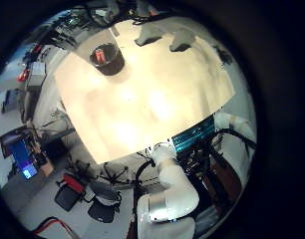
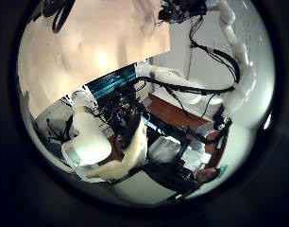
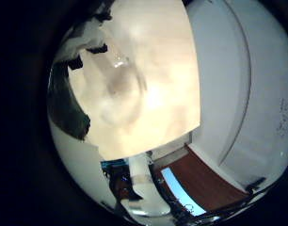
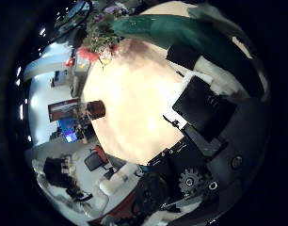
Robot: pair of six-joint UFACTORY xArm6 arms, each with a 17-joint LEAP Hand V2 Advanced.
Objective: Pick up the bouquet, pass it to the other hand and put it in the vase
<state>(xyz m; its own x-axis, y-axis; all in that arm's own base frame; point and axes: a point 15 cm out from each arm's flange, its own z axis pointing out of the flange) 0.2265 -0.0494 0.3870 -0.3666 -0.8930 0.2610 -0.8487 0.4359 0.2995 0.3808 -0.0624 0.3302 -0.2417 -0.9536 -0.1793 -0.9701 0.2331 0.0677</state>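
Note:
In the right thumb side palm view the bouquet [image 4: 108, 34] is close to the palm, above the table [image 4: 144, 94]. Its flower heads point past the table edge and its wrapped stem [image 4: 172, 28] runs back along my right hand's fingers [image 4: 202, 94], which curl by it. The vase [image 4: 93, 109], clear glass with a dark base, stands upright on the table away from the bouquet. The left little finger side palm view shows the vase [image 1: 108, 58] from high up, with my left hand's fingertips [image 1: 152, 38] relaxed and empty. The left thumb side palm view shows my right hand [image 2: 182, 11] at the table's edge.
The table top [image 1: 143, 100] is wide and bare around the vase. Office chairs [image 1: 88, 194] and desks with screens [image 1: 23, 159] stand beyond its edge. A wall [image 3: 229, 104] runs along one side of the table [image 3: 153, 85].

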